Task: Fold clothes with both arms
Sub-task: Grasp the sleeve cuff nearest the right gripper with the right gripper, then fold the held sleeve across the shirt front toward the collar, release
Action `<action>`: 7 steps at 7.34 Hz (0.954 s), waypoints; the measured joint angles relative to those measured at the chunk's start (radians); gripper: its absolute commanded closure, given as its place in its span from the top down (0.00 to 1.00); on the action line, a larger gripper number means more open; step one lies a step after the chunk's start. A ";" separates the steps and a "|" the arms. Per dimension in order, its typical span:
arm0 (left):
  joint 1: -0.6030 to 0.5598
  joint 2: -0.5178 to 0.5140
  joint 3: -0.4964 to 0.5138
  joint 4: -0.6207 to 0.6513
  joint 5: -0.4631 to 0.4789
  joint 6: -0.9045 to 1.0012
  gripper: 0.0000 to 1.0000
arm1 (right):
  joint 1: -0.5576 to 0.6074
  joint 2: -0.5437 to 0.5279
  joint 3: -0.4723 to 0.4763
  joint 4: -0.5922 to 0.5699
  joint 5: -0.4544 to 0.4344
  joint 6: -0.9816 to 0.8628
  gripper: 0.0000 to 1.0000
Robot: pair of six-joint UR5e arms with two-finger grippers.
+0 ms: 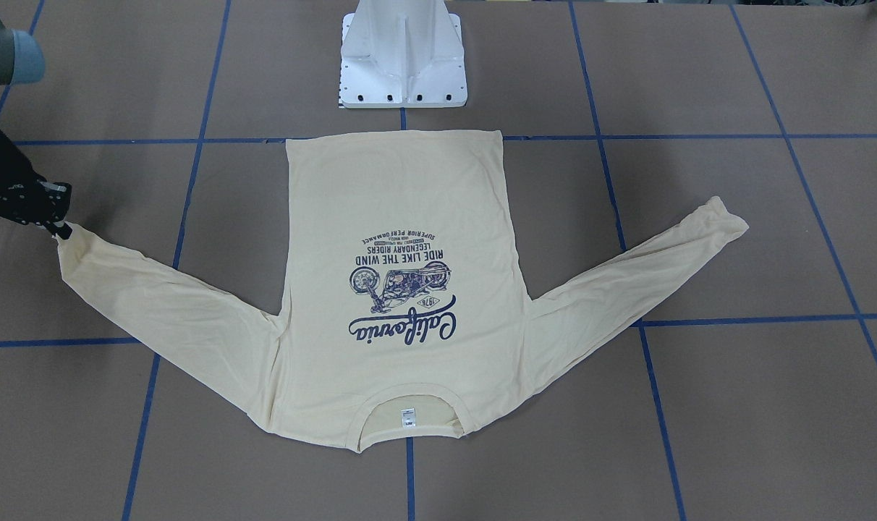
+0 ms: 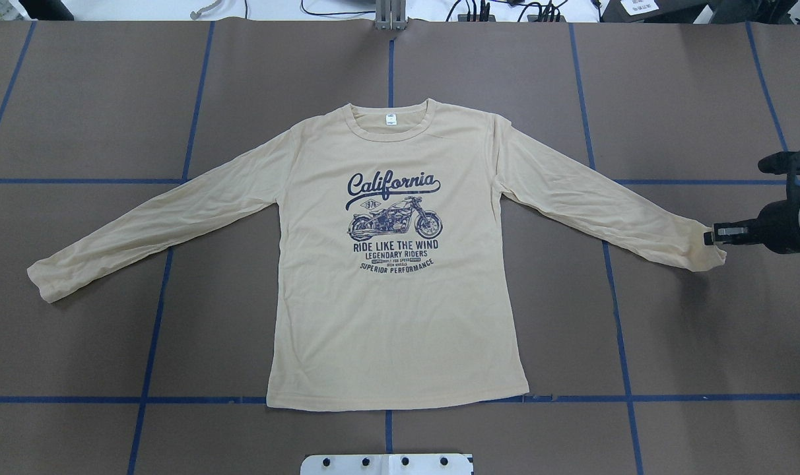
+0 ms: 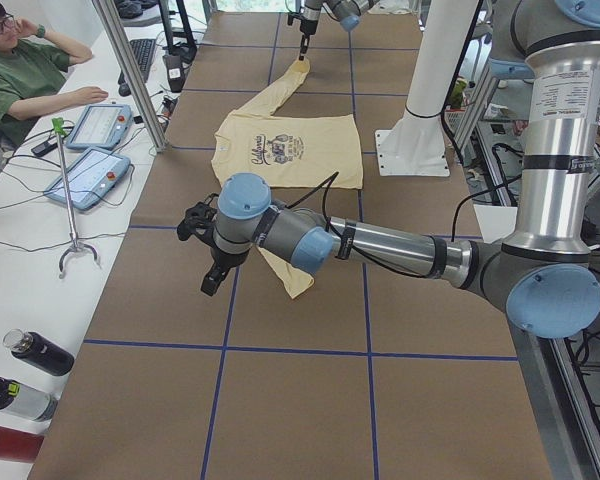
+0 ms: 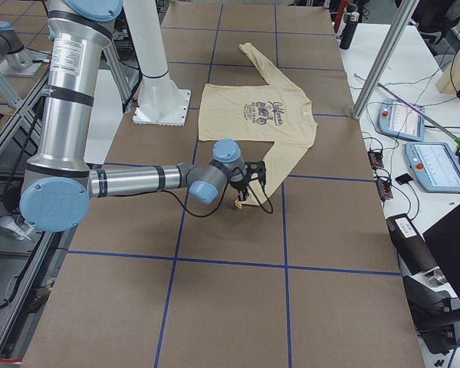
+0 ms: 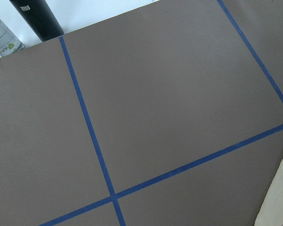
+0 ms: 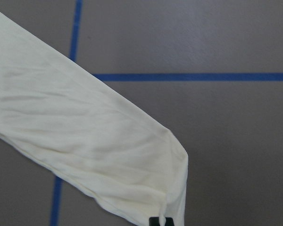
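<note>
Right gripper (image 2: 709, 237) front and centre: its black fingertips are pressed together on the very end of a cuff (image 6: 174, 188), pinching the cream cloth, which bunches into small wrinkles at the bite. Out from there runs the sleeve (image 2: 598, 204), slanting up to the shoulder of the long-sleeved shirt (image 2: 400, 330), and that shirt lies flat and face up in the middle of the table (image 2: 670, 330). Navy "California" motorcycle print (image 2: 393, 221) on top, ribbed neckline (image 2: 390, 132) with its small white label (image 2: 390, 119) on the far side from the robot, hem close to the white pedestal base (image 1: 402, 65). Over on the other side, the second sleeve (image 2: 149, 224) is spread out at a matching slant, its end resting on the brown surface with nothing touching it. Left gripper (image 3: 212, 275) hangs above bare table just beyond that sleeve end, on a left arm (image 3: 380, 245) stretched low across it; the gripper is wide open. Its wrist camera looks down on brown surface and crossing blue tape lines (image 5: 92, 136), a sliver of cream cloth in one corner.
</note>
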 measured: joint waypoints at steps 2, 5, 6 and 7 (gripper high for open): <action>0.000 0.000 0.000 0.000 0.000 0.000 1.00 | 0.007 0.195 0.098 -0.268 -0.016 0.071 0.00; 0.000 0.000 0.001 0.000 0.000 0.000 1.00 | -0.088 0.661 0.073 -0.723 -0.191 0.256 0.00; 0.000 0.000 0.002 0.000 0.000 0.000 1.00 | -0.128 0.776 0.025 -0.780 -0.254 0.322 0.00; 0.000 0.000 0.003 0.000 0.000 -0.001 1.00 | -0.162 0.895 -0.055 -0.803 -0.312 0.383 0.00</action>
